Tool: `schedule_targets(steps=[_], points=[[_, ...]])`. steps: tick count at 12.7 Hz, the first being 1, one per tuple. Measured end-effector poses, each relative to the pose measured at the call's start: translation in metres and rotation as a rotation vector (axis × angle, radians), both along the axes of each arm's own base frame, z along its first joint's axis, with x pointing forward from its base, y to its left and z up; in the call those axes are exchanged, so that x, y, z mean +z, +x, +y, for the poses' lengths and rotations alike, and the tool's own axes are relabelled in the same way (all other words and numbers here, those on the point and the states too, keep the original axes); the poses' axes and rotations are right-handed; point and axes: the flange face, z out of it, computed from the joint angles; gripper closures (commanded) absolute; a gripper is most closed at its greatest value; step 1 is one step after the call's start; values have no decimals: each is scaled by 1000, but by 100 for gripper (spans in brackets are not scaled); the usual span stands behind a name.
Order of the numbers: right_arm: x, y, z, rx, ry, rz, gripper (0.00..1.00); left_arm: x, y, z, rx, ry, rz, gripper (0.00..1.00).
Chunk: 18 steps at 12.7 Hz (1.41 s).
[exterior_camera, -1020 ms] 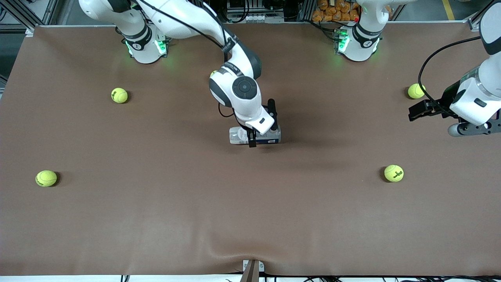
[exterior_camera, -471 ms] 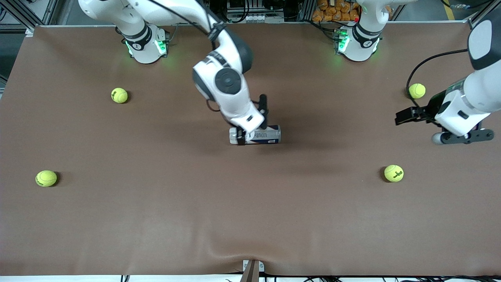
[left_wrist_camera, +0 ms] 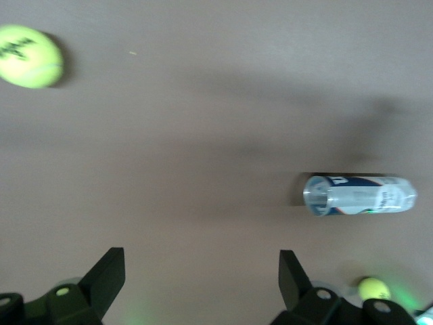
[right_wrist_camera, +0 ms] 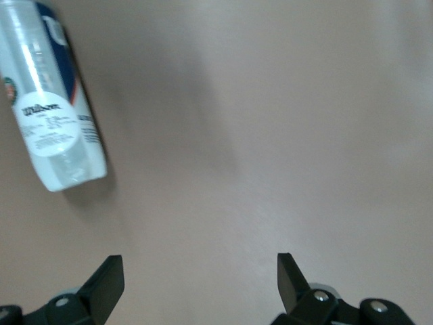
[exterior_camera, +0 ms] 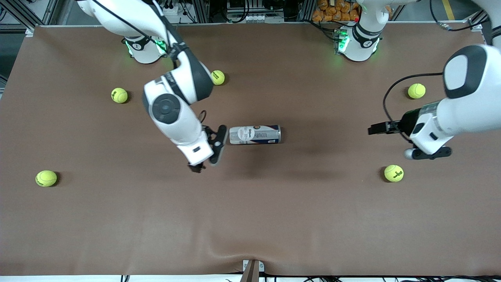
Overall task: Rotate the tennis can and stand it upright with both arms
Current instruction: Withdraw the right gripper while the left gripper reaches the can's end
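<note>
Clear-plastic tennis can [exterior_camera: 254,134] lies flat at the surface's [exterior_camera: 250,219] centre, between wide-open right claw [exterior_camera: 206,156] at nine o'clock and wide-open left claw [exterior_camera: 377,128] at three; uneven pushes could roll it away

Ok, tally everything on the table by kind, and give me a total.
Tennis balls: 5
Tennis can: 1, lying on its side
Total: 6
</note>
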Motion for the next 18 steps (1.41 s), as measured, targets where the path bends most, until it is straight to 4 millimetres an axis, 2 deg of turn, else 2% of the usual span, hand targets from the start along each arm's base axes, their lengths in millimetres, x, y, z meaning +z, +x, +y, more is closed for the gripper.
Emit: schedule_targets(steps=[3,6,11,14,18], points=[[38,20,-53,-105,0,-45,0,-37,-8,-20,61,-99,20,0],[70,35,-126,-267,-9,-40,0,-70,-16,-38,136,-190,51,0],[123,27,-248,-499,-15,49,0,-120,-12,-62,284,-357,143,0],[158,6,-295,-685,-7,100,0,-145,-13,-79,333,-414,192,0],[191,-21,-326,-887,2,157,0,-172,-19,-105,396,-473,220,0]])
